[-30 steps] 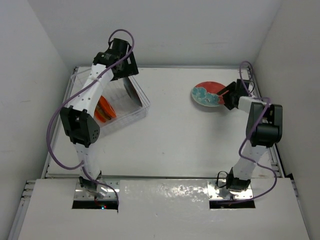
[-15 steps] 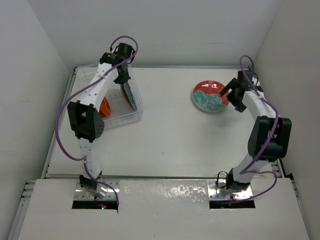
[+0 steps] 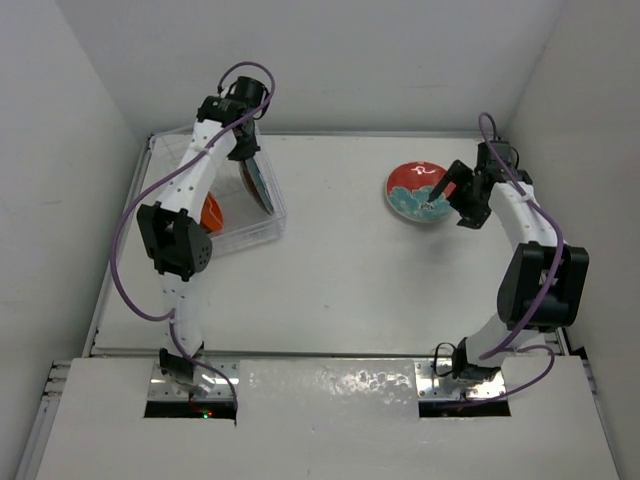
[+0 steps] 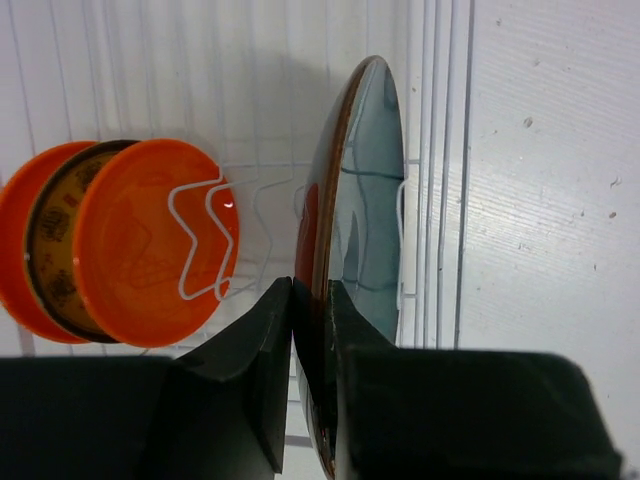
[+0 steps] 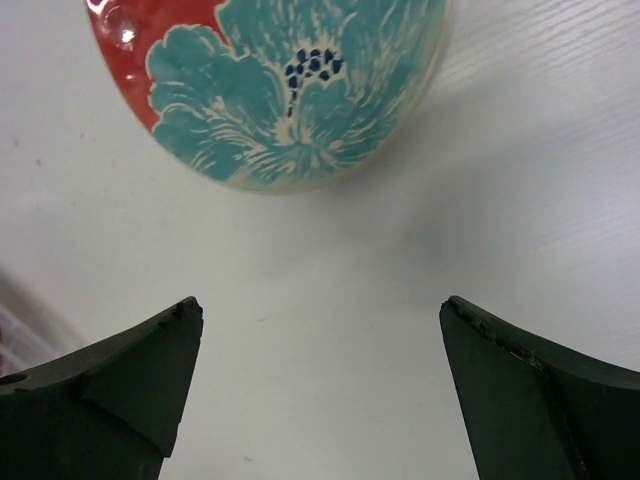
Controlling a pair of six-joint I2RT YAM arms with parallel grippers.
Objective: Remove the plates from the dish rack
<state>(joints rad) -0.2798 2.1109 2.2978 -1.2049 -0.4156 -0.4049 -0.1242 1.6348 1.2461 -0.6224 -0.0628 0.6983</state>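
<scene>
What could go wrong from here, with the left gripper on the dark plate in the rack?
The left gripper pinches only the rim of the glossy dark teal plate; it could slip or swing when lifted. A skewed pull might snag the wire dividers, dragging the dish rack or jostling the orange plates.

High rear overview; two close, downward-facing wrist views.
</scene>
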